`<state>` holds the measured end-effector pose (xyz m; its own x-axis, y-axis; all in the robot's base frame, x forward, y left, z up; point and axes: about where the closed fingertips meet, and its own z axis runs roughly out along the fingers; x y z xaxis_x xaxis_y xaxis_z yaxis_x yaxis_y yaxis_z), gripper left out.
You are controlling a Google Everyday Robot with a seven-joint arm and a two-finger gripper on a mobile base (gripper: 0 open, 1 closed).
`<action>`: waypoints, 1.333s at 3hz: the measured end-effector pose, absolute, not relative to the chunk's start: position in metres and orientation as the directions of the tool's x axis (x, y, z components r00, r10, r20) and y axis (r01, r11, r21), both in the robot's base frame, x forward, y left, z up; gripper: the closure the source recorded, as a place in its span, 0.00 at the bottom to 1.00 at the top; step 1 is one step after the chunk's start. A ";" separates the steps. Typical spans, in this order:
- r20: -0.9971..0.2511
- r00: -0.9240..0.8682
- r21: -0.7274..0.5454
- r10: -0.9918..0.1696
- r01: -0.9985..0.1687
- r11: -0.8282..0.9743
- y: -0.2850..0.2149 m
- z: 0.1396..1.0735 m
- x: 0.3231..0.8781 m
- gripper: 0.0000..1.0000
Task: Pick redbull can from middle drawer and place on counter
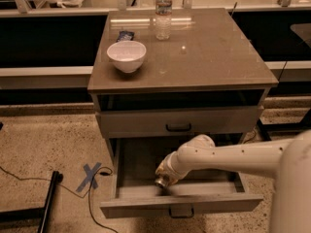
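The middle drawer (181, 206) stands pulled open below the upper handled drawer (179, 121). My white arm reaches in from the right, and my gripper (163, 178) is low inside the drawer, near its front, left of centre. A shiny round silvery end shows right at the gripper's tip; it looks like the redbull can (161, 181), lying tilted towards the drawer front. My wrist hides the rest of the can. The counter (214, 57) is the glossy grey-brown cabinet top above.
On the counter stand a white bowl (126, 56) at the front left, a clear water bottle (163, 13) at the back and a small blue packet (125, 35). On the floor to the left are a blue tape X (90, 175), a cable and a black stand leg (48, 198).
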<state>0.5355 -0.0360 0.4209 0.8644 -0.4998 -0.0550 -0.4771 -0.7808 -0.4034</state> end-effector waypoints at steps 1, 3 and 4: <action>-0.096 0.858 -0.597 -0.505 -0.455 -0.660 -0.010 0.469 0.526 1.00; -0.215 0.800 -0.824 -0.560 -0.457 -0.336 -0.013 0.556 0.493 1.00; -0.273 0.736 -0.851 -0.620 -0.485 -0.201 -0.056 0.576 0.482 1.00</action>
